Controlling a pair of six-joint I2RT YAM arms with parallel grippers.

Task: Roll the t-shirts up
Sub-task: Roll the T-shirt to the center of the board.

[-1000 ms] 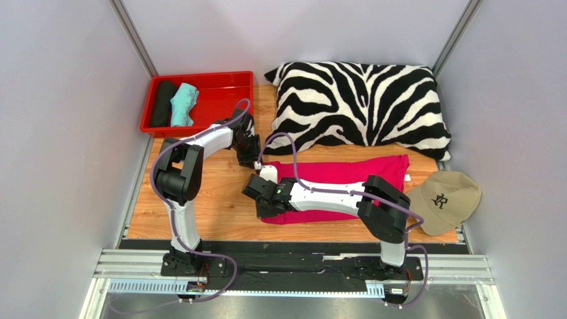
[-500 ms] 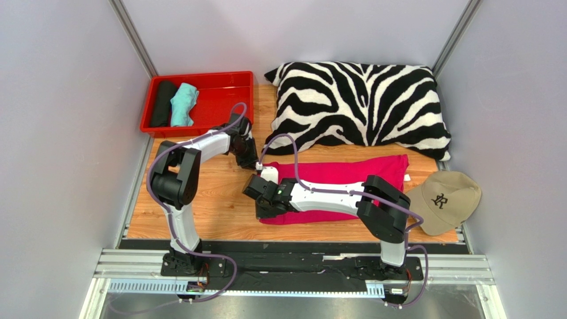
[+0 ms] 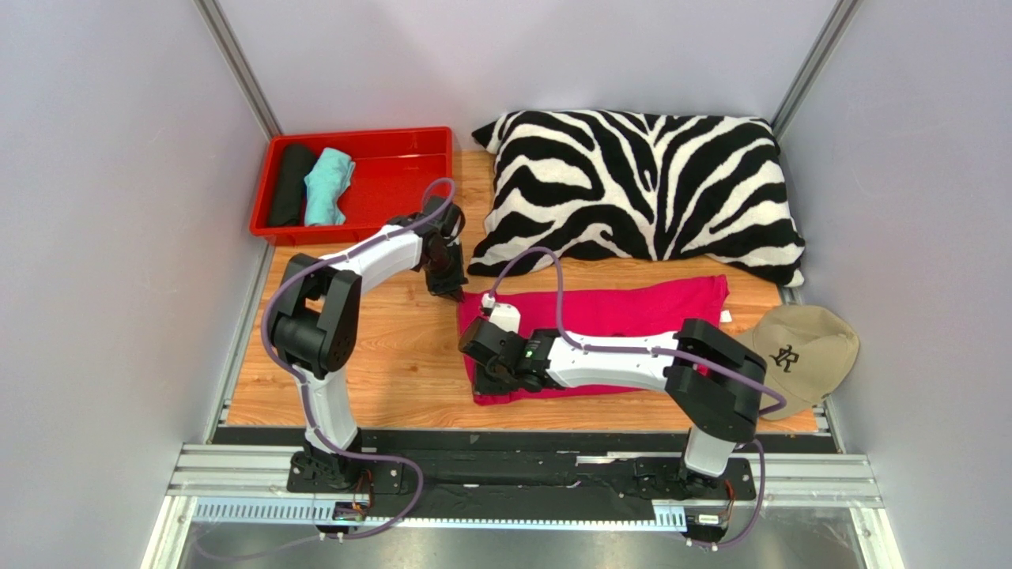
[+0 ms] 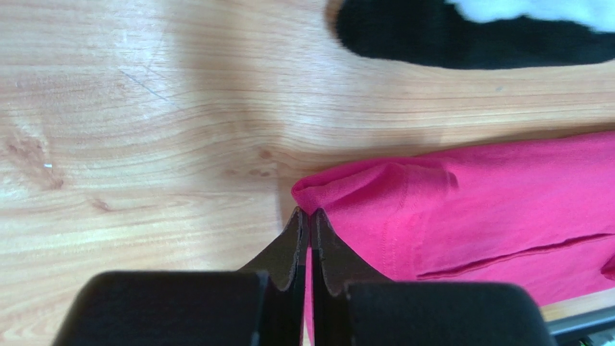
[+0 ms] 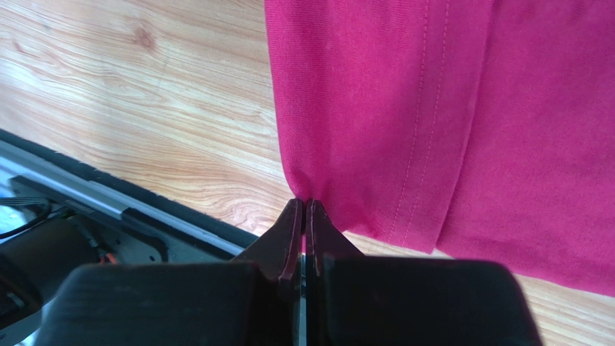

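Observation:
A hot-pink t-shirt [image 3: 618, 311], folded into a long band, lies across the wooden table [image 3: 392, 356] in front of the pillow. My left gripper [image 3: 459, 292] is shut on its far left corner; in the left wrist view pink cloth [image 4: 447, 209] shows pinched between the closed fingertips [image 4: 309, 214]. My right gripper [image 3: 491, 377] is shut on the near left corner, and the hem of the t-shirt [image 5: 433, 122] runs up from the tips [image 5: 304, 205]. A black roll [image 3: 291, 184] and a mint-green roll [image 3: 328, 186] lie in the red tray [image 3: 398, 178].
A zebra-striped pillow [image 3: 642, 178] fills the back right, just behind the shirt. A beige cap [image 3: 798, 356] sits at the shirt's right end. The red tray stands at the back left. The metal rail [image 3: 523, 474] runs along the near edge.
My left gripper's jaws have closed on the shirt's far left corner. The right arm has shifted right and slightly nearer, still gripping the near corner.

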